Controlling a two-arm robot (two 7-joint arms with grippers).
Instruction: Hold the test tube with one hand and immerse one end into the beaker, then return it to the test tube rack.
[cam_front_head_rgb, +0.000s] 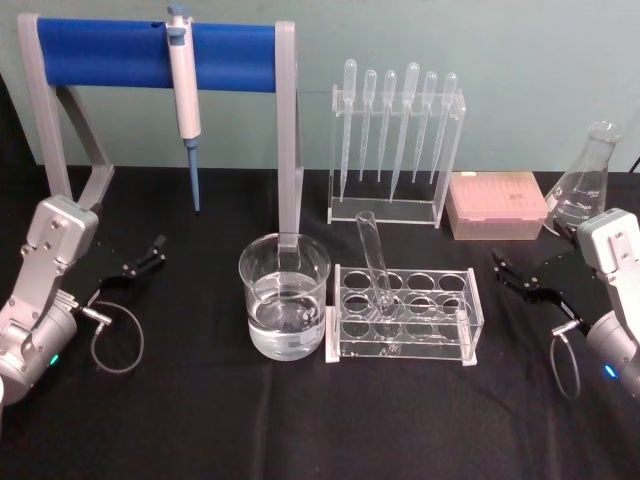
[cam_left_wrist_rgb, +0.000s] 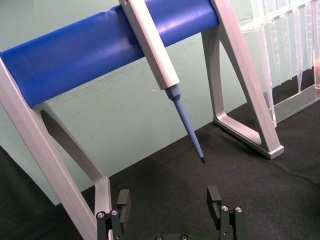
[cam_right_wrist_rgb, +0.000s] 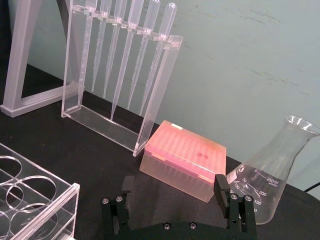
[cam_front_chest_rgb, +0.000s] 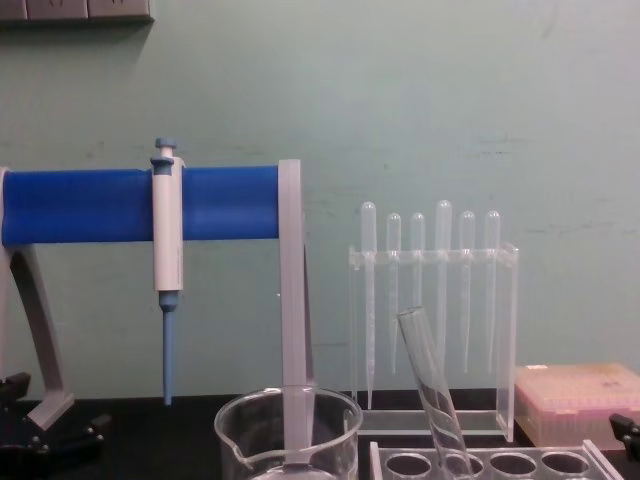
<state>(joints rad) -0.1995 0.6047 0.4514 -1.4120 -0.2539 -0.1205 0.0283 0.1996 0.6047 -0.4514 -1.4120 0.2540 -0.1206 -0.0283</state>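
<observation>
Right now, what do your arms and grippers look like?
The left arm and right arm are silver-grey, boxy links on round wrists, each with a small lit dot and a thin grey cable loop. The left gripper and right gripper are black, with two blocky fingers.

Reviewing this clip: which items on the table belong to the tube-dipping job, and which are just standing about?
In the job:
test tube, leaning in the test tube rack; beaker, part-filled; left gripper and right gripper, both open, off to the sides.

Just standing about:
pipettor on blue stand; pipette rack; pink tip box; conical flask.
</observation>
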